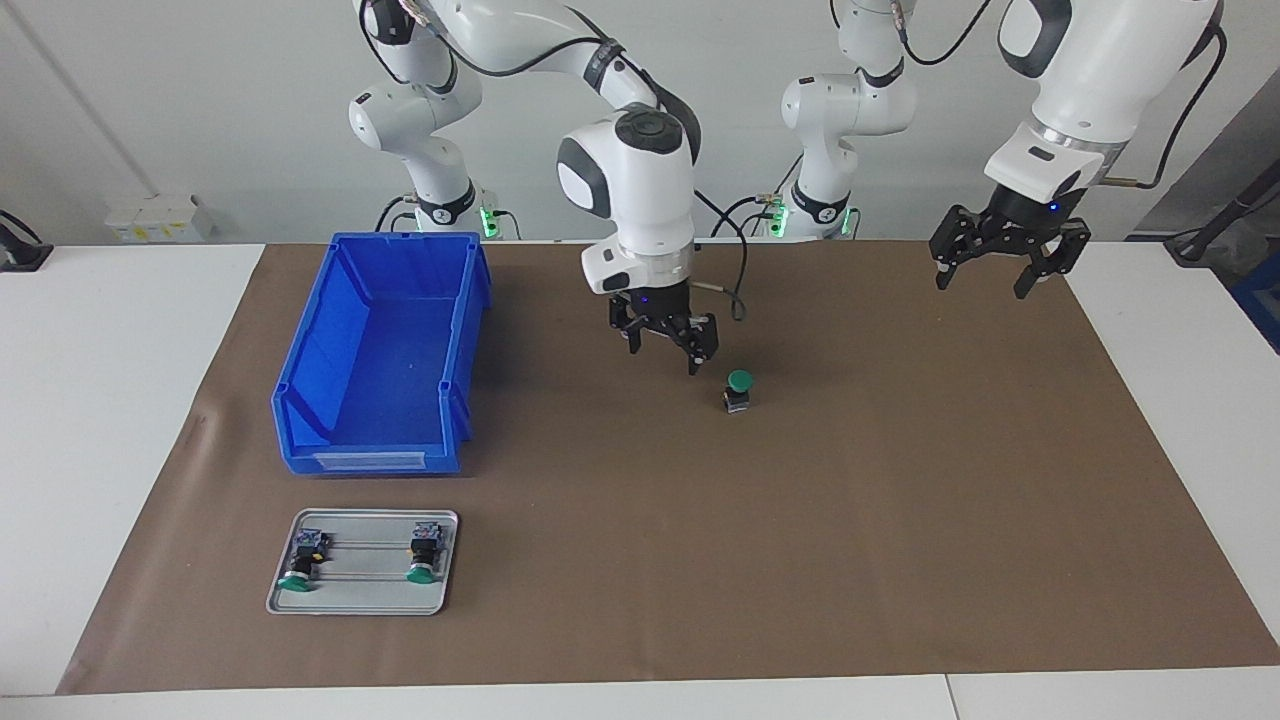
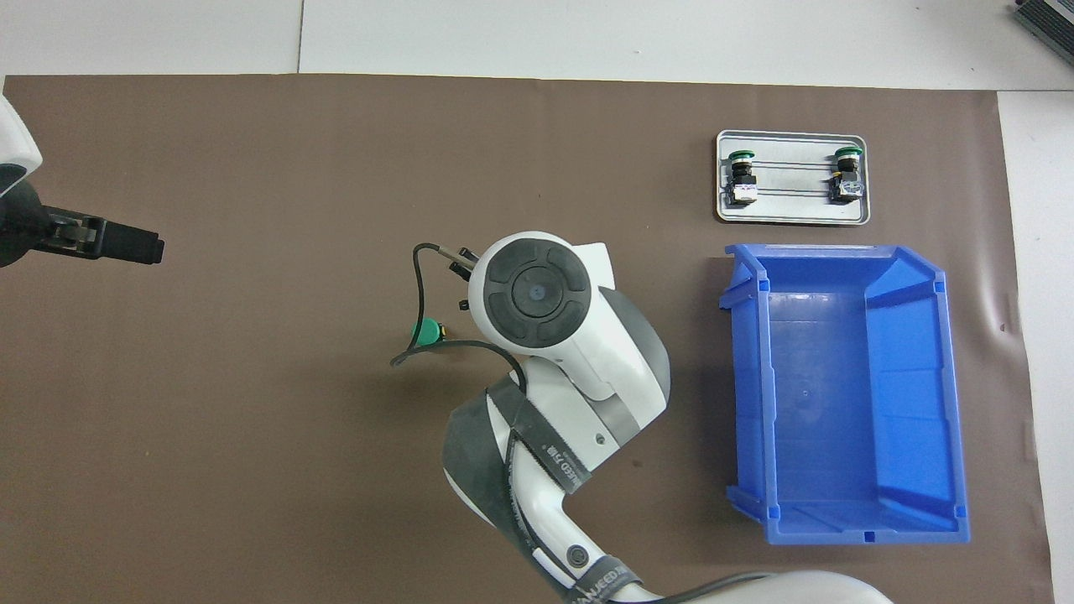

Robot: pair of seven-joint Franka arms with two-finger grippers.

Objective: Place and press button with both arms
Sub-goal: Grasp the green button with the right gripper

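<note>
The button [image 1: 738, 389] stands upright on the brown mat [image 1: 900, 520], green cap on top, nothing touching it. In the overhead view the button [image 2: 426, 333] peeks out beside the right arm's wrist. My right gripper [image 1: 664, 352] hangs open well above the mat, close beside the button on the blue bin's side, with nothing between its fingers. The right arm's own wrist hides it from above. My left gripper [image 1: 983, 272] is open and empty, raised over the mat's edge at the left arm's end of the table. It shows as the left gripper [image 2: 126, 243] at the overhead view's border.
A blue bin [image 1: 370, 462] stands empty toward the right arm's end, its rim [image 2: 948, 377] seen from above. Farther from the robots lies a small metal tray [image 1: 365, 597], also the tray [image 2: 793, 214], with two more green-capped buttons lying in it.
</note>
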